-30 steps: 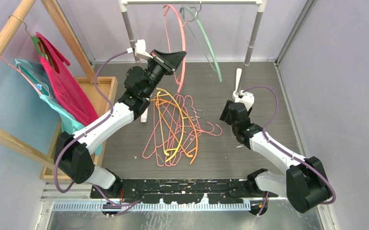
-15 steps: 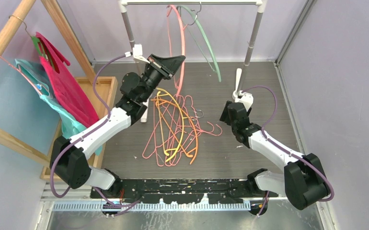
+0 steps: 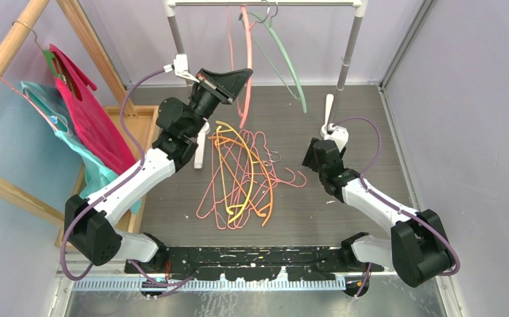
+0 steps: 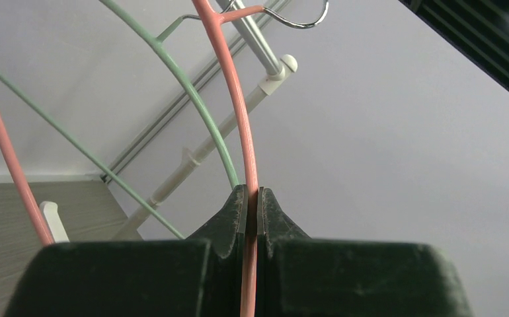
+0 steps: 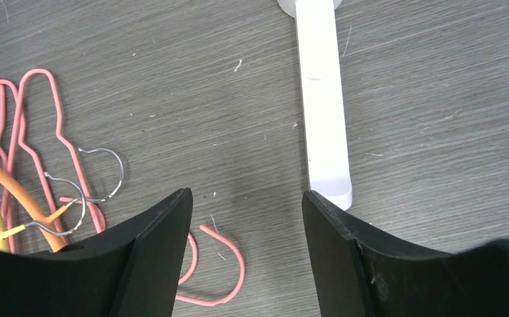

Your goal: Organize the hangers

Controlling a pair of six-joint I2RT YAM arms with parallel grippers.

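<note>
While the left gripper (image 4: 252,193) pinched the pink hanger (image 4: 237,112) up by the rail (image 4: 260,45) (a green hanger (image 4: 192,92) beside it), the right gripper (image 5: 245,198) was wide open near the hanger pile (image 3: 242,175) on the table (image 3: 364,119).

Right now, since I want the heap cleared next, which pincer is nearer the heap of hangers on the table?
Right. The right pincer hovers open beside the heap; the left pincer is up near the rail, shut on a pink hanger.
</note>
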